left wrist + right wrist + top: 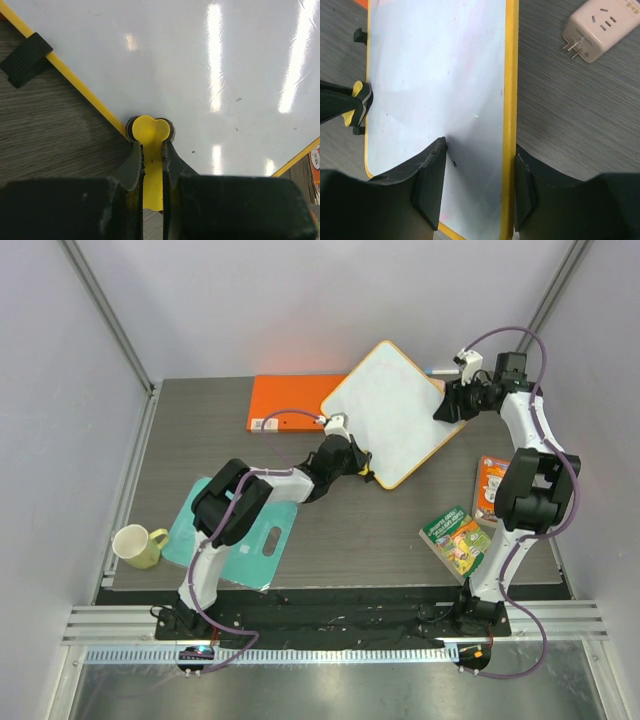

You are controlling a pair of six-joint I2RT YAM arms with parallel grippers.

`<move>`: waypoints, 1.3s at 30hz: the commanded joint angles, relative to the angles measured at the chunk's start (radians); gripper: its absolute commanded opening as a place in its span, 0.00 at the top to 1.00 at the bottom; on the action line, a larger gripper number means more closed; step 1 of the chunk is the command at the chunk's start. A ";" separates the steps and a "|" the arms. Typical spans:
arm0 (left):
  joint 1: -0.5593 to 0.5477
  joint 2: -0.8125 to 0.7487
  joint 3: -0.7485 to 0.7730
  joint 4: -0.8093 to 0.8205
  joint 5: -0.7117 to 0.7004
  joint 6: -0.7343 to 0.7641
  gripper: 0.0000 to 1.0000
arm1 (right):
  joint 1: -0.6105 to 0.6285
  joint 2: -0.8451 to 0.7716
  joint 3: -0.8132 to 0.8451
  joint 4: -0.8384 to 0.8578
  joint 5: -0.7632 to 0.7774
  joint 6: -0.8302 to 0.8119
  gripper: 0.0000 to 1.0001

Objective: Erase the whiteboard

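The whiteboard [390, 410], white with a yellow rim, lies turned like a diamond at the back centre. Its face looks almost clean, with only tiny dark specks in the left wrist view [210, 65]. My left gripper [362, 468] is shut on a yellow eraser [150, 131] at the board's lower-left edge, its head resting on the rim. My right gripper [447, 405] is open at the board's right corner. In the right wrist view [480, 145] one finger sits over the white face [435, 75] and the other just outside the rim.
A flat orange folder [290, 400] lies behind the board's left corner. A teal cutting board [240, 535] and a yellow mug [138, 545] are at the front left. Two books lie at the right. A white plug adapter [600, 30] lies beside the board.
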 commanded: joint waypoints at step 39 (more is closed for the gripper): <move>-0.053 -0.035 -0.029 -0.025 0.062 0.091 1.00 | -0.102 -0.389 -0.318 0.508 0.246 0.351 0.02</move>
